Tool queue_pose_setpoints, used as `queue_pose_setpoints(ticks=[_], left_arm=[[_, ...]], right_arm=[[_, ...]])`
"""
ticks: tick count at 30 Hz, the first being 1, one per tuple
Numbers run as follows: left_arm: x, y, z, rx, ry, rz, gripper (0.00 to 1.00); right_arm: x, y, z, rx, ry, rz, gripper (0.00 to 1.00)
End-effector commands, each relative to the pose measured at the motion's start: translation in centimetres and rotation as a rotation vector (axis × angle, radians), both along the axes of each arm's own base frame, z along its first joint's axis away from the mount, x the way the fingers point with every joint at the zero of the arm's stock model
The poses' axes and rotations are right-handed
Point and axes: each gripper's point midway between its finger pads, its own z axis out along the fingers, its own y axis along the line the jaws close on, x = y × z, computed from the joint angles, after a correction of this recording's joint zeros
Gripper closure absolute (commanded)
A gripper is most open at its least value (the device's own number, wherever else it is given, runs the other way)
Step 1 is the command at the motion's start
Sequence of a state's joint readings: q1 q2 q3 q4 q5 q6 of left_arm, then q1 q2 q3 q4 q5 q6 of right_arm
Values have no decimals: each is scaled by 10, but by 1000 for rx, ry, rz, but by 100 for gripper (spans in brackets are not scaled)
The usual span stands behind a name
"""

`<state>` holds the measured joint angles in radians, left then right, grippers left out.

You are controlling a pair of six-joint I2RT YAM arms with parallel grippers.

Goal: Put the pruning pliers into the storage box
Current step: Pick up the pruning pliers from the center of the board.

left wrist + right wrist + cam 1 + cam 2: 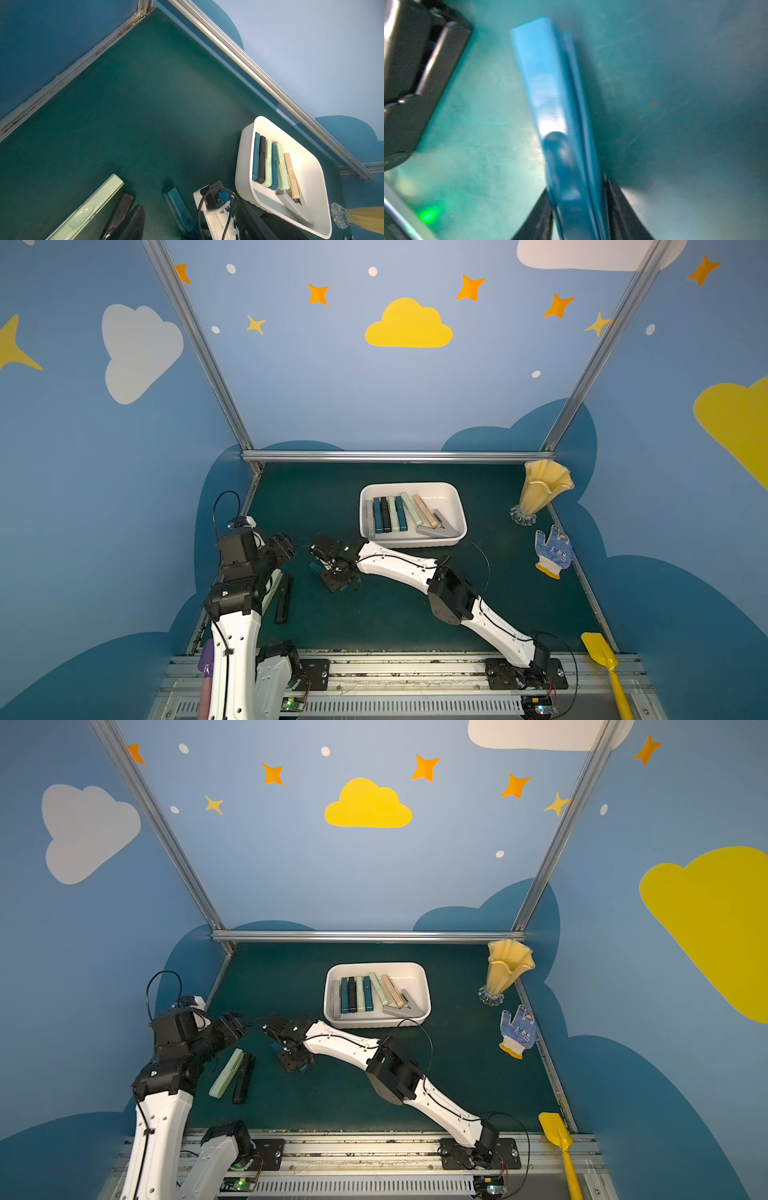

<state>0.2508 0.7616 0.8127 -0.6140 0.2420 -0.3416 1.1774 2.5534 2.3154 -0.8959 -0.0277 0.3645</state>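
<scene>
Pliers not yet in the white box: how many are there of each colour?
Pale green pliers: 1
Black pliers: 1
Blue pliers: 1
Total: 3

Teal-blue on the bar-shaped pruning pliers (556,108), black on my right fingers (623,207), dark green flat mat (675,104), blue dots across the white knitted glove (555,549), yellow cuff.
</scene>
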Motion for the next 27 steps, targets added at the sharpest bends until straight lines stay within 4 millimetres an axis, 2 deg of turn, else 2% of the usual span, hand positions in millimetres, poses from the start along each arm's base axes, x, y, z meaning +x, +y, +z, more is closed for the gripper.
queue_pose_setpoints(ticks=[1,4,7,9,12,14,17,19,22,24,27], left_arm=[[3,-1,-8,-32,15,2,30],[5,-2,-15,-53,38,8,30],[4,-1,-25,-71,72,22,31],[3,1,-33,-79,100,38,31],[1,-2,-44,-99,141,35,32],[0,-2,-52,-125,168,51,32],[1,-5,-68,-143,215,73,33],[3,-15,-76,-157,240,57,33],[5,-25,-87,-81,262,61,33],[8,-33,-92,-54,261,63,33],[7,-40,-105,-52,281,62,33]], right_arm=[[3,-10,19,6,-18,50,67],[12,-18,32,12,-46,46,70],[22,-30,53,33,-62,12,74],[36,-41,75,68,-66,-36,75],[58,-61,119,146,-83,-96,78],[71,-79,145,180,-109,-143,80],[97,-113,170,210,-120,-249,80],[118,-142,179,204,-132,-319,80],[155,-187,189,181,-171,-401,80],[176,-214,188,151,-188,-434,80],[201,-249,173,81,-201,-460,81]])
